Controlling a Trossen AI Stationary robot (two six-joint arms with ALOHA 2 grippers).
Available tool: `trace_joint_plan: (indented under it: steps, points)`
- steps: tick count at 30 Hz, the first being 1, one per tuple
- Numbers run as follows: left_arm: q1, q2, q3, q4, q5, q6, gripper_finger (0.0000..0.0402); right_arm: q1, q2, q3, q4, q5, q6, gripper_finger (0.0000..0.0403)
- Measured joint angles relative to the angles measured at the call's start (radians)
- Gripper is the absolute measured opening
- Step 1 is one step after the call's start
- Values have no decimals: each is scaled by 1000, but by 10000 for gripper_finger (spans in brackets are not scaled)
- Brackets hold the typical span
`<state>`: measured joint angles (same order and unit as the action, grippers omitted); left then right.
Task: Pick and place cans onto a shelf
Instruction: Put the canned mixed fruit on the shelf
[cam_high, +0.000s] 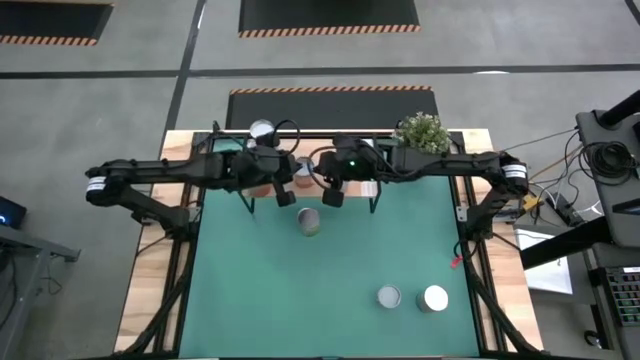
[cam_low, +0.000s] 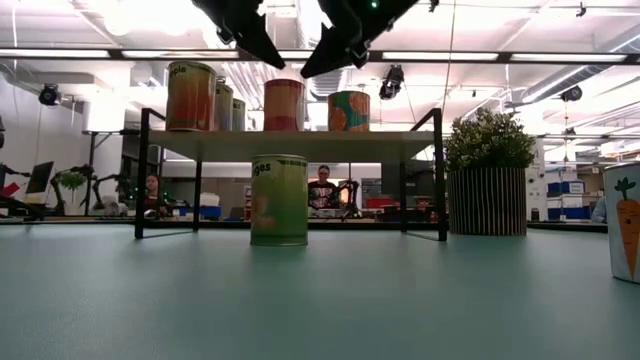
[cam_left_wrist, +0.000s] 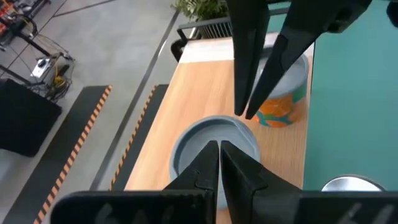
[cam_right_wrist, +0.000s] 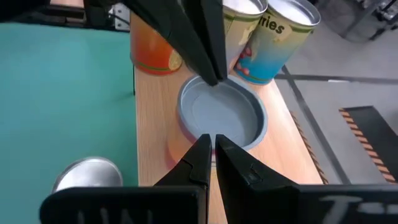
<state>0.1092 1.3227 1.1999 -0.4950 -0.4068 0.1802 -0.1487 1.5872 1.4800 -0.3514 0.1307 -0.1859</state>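
The shelf stands at the table's far side with several cans on its board. Both my grippers hang shut just above one of them, a red-sided can with a grey recessed top. My left gripper comes from the left and my right gripper from the right, their tips close together over that top and touching nothing. An orange-labelled can and a berry-labelled can stand beside it. A green can stands upright on the mat in front of the shelf.
Two more cans stand on the green mat near its right front corner; one has a carrot label. A potted plant stands at the shelf's right end. People sit in the room beyond the table.
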Motion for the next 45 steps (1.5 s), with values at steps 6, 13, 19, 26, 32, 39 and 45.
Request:
trace_joint_plan:
  steps: [6, 13, 19, 26, 32, 39, 45]
  points:
    - [0, 33, -2, 23, -4, -6, 0, 0, 2, -57, 105, 0, 1, 13]
    - [4, 63, -3, 17, -33, -25, 0, 0, 7, -58, 110, 1, 1, 13]
    - [4, 68, -4, 15, -19, -69, 0, -10, 7, -58, 107, 10, -5, 13]
    - [1, 67, 14, 20, 32, -96, 0, -39, 0, -60, 96, 118, -50, 13]
    - [-1, 47, 82, -48, 23, -83, 0, -33, -41, -60, 85, 98, -30, 13]
    - [-1, 44, 107, -206, 4, -50, 0, -15, -61, -79, 108, -31, 20, 13]
    - [0, 44, 71, -204, -21, -56, 0, -8, -21, -119, 199, -107, 45, 13]
